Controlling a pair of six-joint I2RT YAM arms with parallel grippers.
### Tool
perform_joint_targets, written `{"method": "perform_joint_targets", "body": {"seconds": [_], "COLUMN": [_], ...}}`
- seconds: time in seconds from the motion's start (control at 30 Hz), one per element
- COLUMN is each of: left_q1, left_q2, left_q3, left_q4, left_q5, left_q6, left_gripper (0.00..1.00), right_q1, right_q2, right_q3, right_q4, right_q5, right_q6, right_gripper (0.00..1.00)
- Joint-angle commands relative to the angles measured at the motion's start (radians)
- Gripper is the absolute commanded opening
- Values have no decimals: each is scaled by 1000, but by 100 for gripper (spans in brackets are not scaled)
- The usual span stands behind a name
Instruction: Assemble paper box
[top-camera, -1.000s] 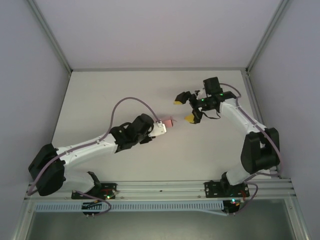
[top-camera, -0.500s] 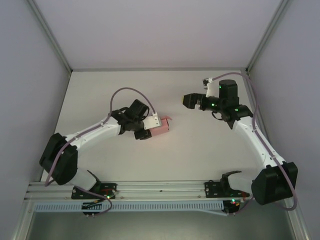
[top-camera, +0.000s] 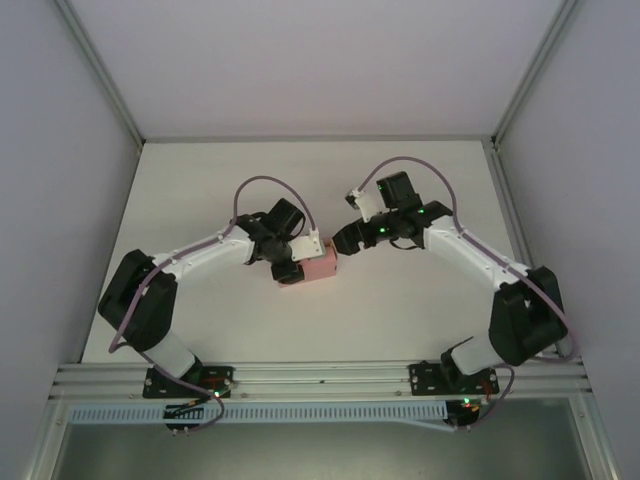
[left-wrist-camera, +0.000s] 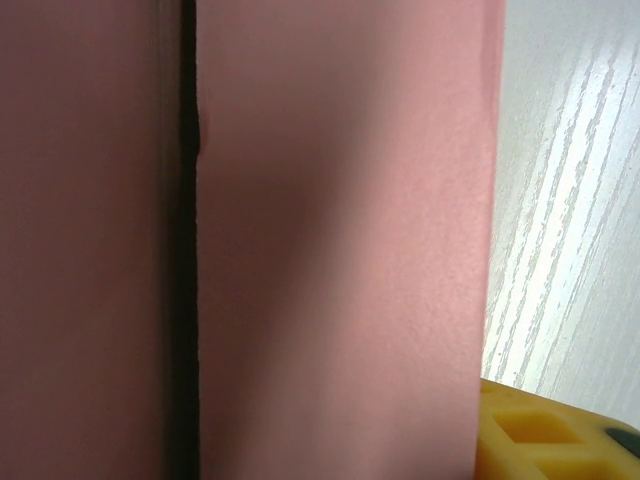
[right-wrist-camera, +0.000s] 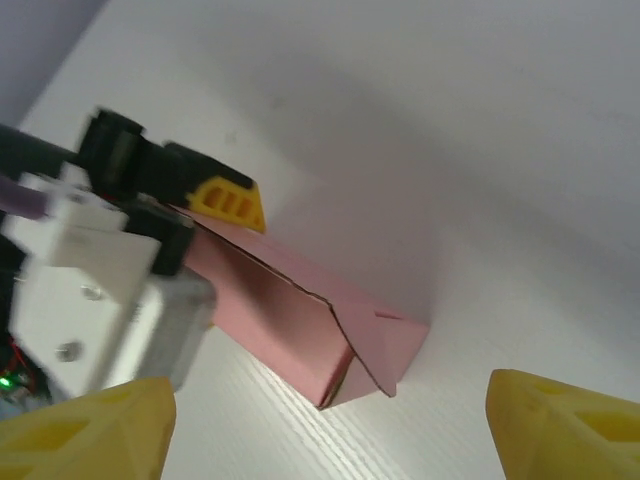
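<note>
The paper box (top-camera: 320, 266) is a small pink folded card box near the table's middle. My left gripper (top-camera: 298, 262) is shut on its left end. In the right wrist view the box (right-wrist-camera: 300, 320) lies slanted over the white table, its near end flaps sticking out, and one yellow fingertip (right-wrist-camera: 228, 200) of the left gripper presses on its far top edge. Pink card (left-wrist-camera: 330, 240) with a dark seam runs down the left wrist view beside a yellow fingertip (left-wrist-camera: 560, 430). My right gripper (top-camera: 345, 240) (right-wrist-camera: 330, 430) stands open just right of the box's free end, not touching it.
The white table (top-camera: 420, 310) is walled on three sides, with grey frame posts (top-camera: 100, 75) at the back corners. An aluminium rail (top-camera: 320, 378) with both arm bases runs along the near edge. Purple cables (top-camera: 255, 185) loop above each wrist.
The left arm has brought the box slightly nearer and turned it. The right arm has swung left and down to the box's free end, and its jaws have narrowed somewhat.
</note>
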Motion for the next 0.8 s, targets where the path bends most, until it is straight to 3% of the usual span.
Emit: {"method": "perform_joint_targets", "body": {"seconds": [0.0, 0.23, 0.67, 0.77], "left_q1": [6, 7, 8, 9], "left_q2": [19, 25, 10, 14], "left_q3": [14, 20, 21, 28], "left_q4": [-27, -27, -13, -13], "left_q5": [29, 29, 13, -5], "left_q6": [16, 13, -1, -12], "left_gripper": [54, 54, 53, 53], "right_q1": [21, 31, 74, 89], "right_q2": [37, 99, 145, 126], "right_q3": [57, 81, 136, 150], "right_q4": [-34, -60, -98, -111], "right_q5": [50, -31, 81, 84], "right_q6": [-60, -127, -81, 8], "right_gripper": [73, 56, 5, 1]}}
